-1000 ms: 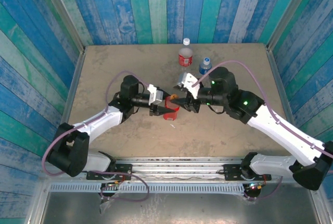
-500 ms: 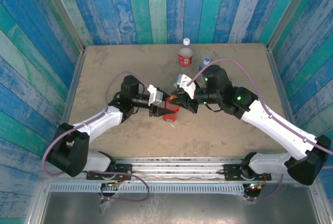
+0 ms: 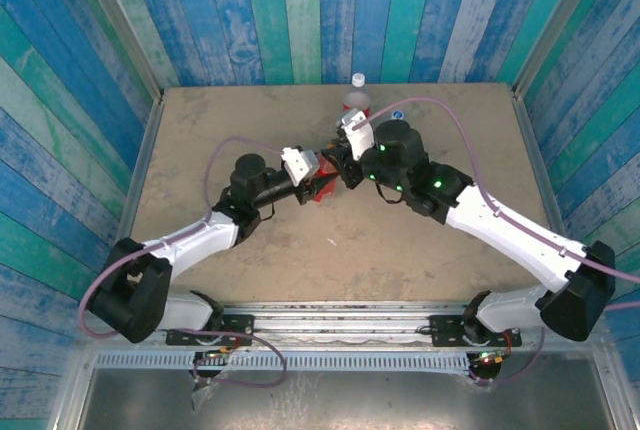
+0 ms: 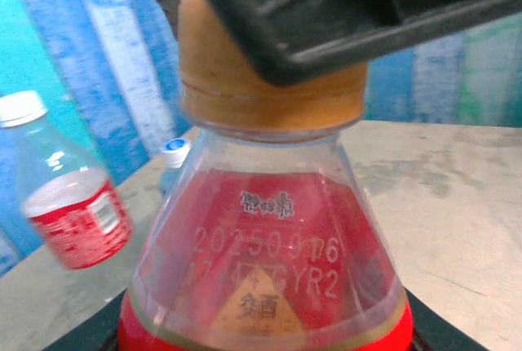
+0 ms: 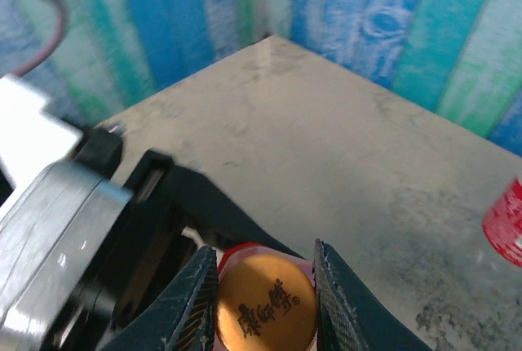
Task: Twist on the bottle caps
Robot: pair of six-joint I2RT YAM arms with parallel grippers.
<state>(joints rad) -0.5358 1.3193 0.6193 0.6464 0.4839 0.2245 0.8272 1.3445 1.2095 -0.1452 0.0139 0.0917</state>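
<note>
My left gripper (image 3: 316, 183) is shut on the slim red bottle (image 3: 323, 185), whose clear shoulder and red body (image 4: 269, 269) loom close in the left wrist view. An orange cap (image 4: 245, 82) sits on the bottle's neck. My right gripper (image 3: 341, 167) comes in from the right and is shut on that orange cap (image 5: 265, 308), one finger (image 5: 192, 302) on each side. The clear bottle with a red label (image 4: 75, 208) stands behind with a white cap (image 4: 19, 107). Beside it, the blue cap (image 4: 174, 149) tops the shorter bottle, whose body is mostly hidden.
A thin white scrap (image 3: 332, 241) lies on the brown table (image 3: 230, 130) in front of the grippers. Striped blue and green walls (image 3: 300, 10) close in the back and sides. The two standing bottles (image 3: 357, 90) are right behind my right wrist.
The right gripper closed on the orange cap. Both grippers then moved together with the red bottle toward the back of the table, and the right arm now partly hides the standing bottles.
</note>
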